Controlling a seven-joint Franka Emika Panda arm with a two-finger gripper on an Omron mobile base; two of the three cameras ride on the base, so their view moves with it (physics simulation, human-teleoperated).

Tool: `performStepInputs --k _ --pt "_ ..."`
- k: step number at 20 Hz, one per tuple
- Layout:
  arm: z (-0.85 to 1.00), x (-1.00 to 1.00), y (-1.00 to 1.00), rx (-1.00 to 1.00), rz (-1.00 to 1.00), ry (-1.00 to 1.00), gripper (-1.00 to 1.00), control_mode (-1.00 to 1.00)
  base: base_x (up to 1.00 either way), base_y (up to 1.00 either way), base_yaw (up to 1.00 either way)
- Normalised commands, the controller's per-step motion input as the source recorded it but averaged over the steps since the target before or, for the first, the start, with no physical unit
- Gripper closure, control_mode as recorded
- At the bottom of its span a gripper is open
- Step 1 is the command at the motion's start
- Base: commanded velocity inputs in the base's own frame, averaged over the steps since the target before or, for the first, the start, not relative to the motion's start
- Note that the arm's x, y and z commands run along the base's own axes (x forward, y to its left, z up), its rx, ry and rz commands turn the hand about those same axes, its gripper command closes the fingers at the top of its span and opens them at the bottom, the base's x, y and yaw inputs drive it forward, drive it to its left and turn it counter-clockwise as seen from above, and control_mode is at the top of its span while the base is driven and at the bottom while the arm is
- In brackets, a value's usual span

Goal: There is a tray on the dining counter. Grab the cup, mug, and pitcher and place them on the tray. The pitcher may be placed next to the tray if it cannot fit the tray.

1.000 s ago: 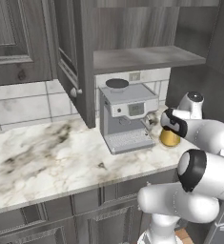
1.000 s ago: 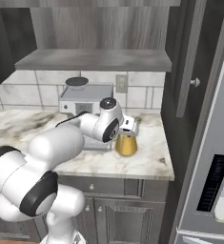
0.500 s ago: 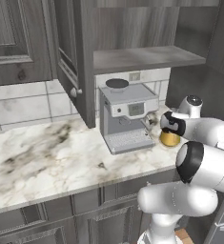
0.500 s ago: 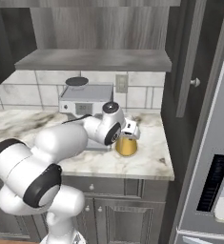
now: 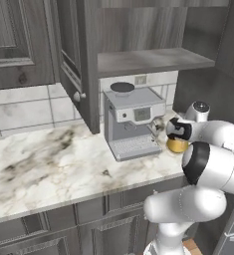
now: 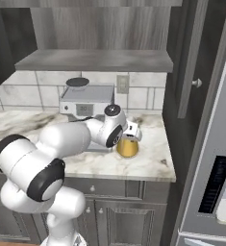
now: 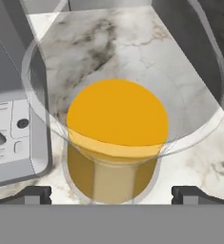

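the pitcher (image 7: 116, 138) stands on a marble counter (image 5: 54, 164), just right of a grey coffee machine (image 5: 133, 122) and under a grey shelf (image 6: 95, 60). in the right base view its amber body (image 6: 127, 147) shows near the counter's front right part, with the white arm bent across in front of the machine. the gripper (image 7: 111, 193) hangs just above the pitcher, looking down into its clear neck (the orange fills the middle of the hand view). its two dark fingertips (image 7: 35, 193) stand far apart, one on each side of the pitcher's body, jaws wide and not pressing the glass. nothing is held. a tiled wall (image 5: 19, 107) runs behind the counter on the left.
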Motion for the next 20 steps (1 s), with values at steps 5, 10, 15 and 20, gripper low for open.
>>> performStepInputs --k 5,10,15,20 --pt "0.00 0.20 0.00 0.00 0.00 0.00 -1.00 -1.00 0.00 0.00 0.00" --pt "0.00 0.16 0.00 0.00 0.00 0.00 -1.00 -1.00 0.00 0.00 0.00" --pt "0.00 0.01 0.00 0.00 0.00 0.00 -1.00 -1.00 0.00 0.00 0.00" --pt "0.00 0.00 0.00 0.00 0.00 0.00 -1.00 -1.00 0.00 0.00 0.00"
